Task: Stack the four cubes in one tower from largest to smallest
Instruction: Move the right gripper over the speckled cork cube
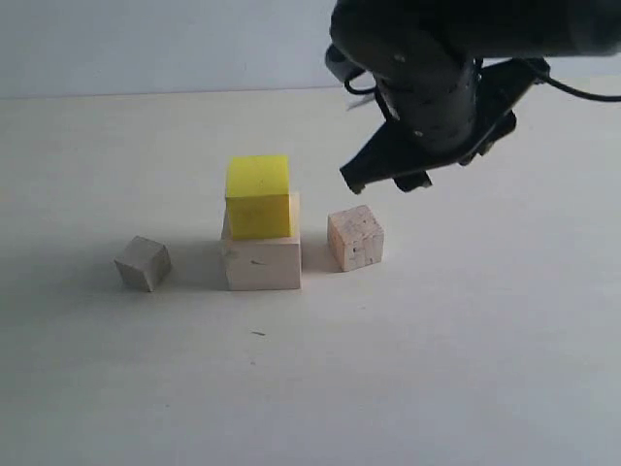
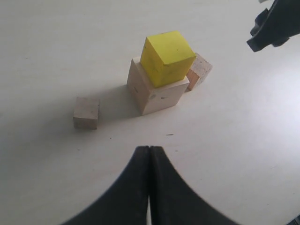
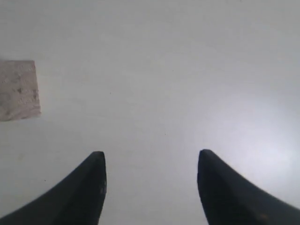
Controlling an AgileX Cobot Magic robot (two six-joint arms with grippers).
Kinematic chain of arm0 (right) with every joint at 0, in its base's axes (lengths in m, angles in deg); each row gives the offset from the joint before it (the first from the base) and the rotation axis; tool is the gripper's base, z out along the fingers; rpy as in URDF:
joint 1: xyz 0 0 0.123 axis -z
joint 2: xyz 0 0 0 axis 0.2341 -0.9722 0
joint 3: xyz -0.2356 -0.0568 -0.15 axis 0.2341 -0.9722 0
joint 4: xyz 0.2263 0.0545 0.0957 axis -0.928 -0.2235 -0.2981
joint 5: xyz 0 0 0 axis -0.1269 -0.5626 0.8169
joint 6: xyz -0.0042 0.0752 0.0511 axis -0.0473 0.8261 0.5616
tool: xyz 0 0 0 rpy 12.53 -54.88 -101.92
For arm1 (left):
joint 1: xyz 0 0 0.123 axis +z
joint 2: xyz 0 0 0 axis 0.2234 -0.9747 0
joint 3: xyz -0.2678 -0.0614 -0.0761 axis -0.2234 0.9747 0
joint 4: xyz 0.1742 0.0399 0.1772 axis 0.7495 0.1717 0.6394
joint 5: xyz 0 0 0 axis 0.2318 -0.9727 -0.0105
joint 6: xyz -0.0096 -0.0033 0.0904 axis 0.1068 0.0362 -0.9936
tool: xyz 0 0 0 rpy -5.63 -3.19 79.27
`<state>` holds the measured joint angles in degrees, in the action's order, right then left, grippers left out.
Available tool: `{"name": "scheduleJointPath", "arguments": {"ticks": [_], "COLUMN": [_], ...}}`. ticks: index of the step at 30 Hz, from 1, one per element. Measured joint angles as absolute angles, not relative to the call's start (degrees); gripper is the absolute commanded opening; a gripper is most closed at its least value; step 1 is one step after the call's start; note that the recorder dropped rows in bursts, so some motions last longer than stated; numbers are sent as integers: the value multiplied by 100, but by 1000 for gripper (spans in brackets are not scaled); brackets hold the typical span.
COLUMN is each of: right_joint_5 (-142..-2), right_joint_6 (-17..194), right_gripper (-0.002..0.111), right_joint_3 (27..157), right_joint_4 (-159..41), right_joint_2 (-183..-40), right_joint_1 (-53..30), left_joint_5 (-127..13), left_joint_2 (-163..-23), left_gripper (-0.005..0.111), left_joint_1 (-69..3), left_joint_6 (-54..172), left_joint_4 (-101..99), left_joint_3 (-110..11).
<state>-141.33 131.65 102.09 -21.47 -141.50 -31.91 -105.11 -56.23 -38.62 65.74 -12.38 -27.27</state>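
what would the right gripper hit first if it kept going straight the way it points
Likely just the table: the right gripper is open with nothing ahead of it, and the tan cube sits off to one side.

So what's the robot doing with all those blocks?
It is building a tower of cubes on the white table. The bright yellow cube already sits on the large pale wood cube. The speckled tan wood cube and the small greyish-white cube are on the table, one on each side. The right gripper hovers open above the speckled one, not yet around it. The left gripper is shut and holds nothing.
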Motion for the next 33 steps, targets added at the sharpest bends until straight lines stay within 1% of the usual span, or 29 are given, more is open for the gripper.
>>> {"name": "scheduleJointPath", "arguments": {"ticks": [2,5,6,10,14,18,29,33], "right_joint_5": [-14092,-13908,-13872,-13790,-13790,-13745,-12367,-12045], "right_joint_6": [13406,13542,13554,13603,13504,13128,12085,11270], "right_gripper": [49,35,30,18,17,17,17,17], "right_joint_3": [9976,9774,9764,9750,9750,9750,9750,9750], "right_joint_4": [-2018,-1973,-1973,-1882,-1870,-1905,-3671,-4484], "right_joint_2": [-14150,-14085,-14058,-13875,-13751,-13751,-13684,-13684], "right_joint_1": [-3179,-3021,-2941,-2398,-1852,-1523,-1137,-1061], "left_joint_5": [-10523,-10586,-10612,-10677,-10712,-10712,-10650,-10545], "left_joint_2": [-5623,-5623,-5623,-5623,-5623,-5623,-5731,-5890], "left_gripper": [0,0,0,0,0,0,0,0], "left_joint_1": [-3862,-3862,-3862,-3862,-3862,-3862,-3862,-3862], "left_joint_6": [6574,6574,6574,6574,6574,6574,6785,6844], "left_joint_4": [-1238,-1238,-1238,-1238,-1238,-1238,-1435,-1615], "left_joint_3": [-2727,-2727,-2727,-2727,-2727,-2727,-2727,-2727]}}
